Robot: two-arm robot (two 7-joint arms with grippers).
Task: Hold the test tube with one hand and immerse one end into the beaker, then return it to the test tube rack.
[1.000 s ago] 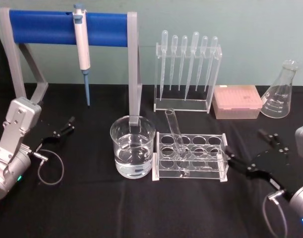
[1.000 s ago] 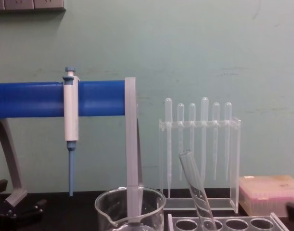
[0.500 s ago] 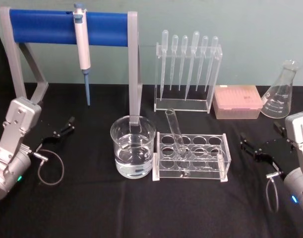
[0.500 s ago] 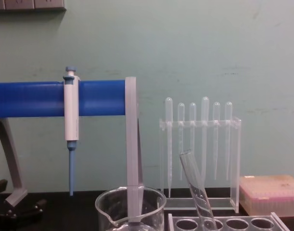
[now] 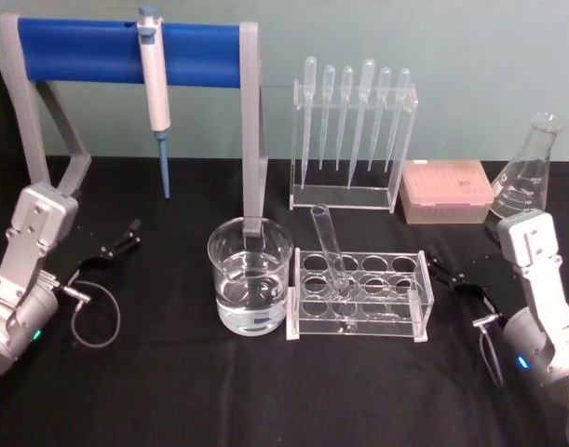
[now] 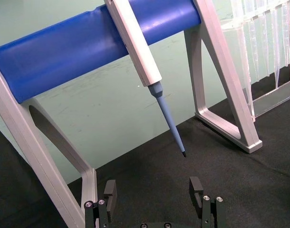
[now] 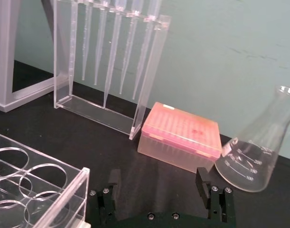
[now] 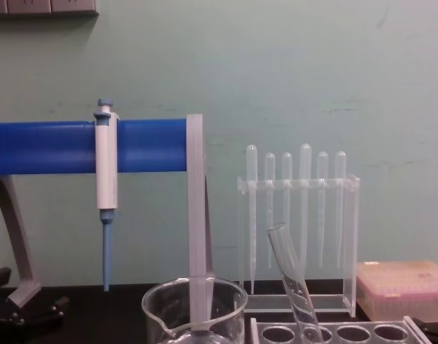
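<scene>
The test tube (image 5: 327, 249) is clear glass and leans in a hole second from the left in the clear rack (image 5: 410, 298); its open rim points up and left in the chest view (image 8: 289, 272). The beaker (image 5: 250, 276), holding water, stands just left of the rack, with its spout rim low in the chest view (image 8: 194, 307). My right gripper (image 5: 444, 270) hovers open just right of the rack and holds nothing; from its own wrist (image 7: 156, 182) the jaws stand wide apart. My left gripper (image 5: 118, 244) rests open at the far left, its jaws also apart (image 6: 153, 189).
A blue-barred stand (image 5: 126, 51) carries a white-and-blue pipette (image 5: 155, 88) behind the beaker. A clear holder with several plastic pipettes (image 5: 352, 140), a pink tip box (image 5: 446, 190) and a conical flask (image 5: 526, 172) stand along the back right.
My right arm has swung round and its wrist has come closer to the rack; the open gripper stays right of the rack. The test tube, beaker and left arm have not moved.
</scene>
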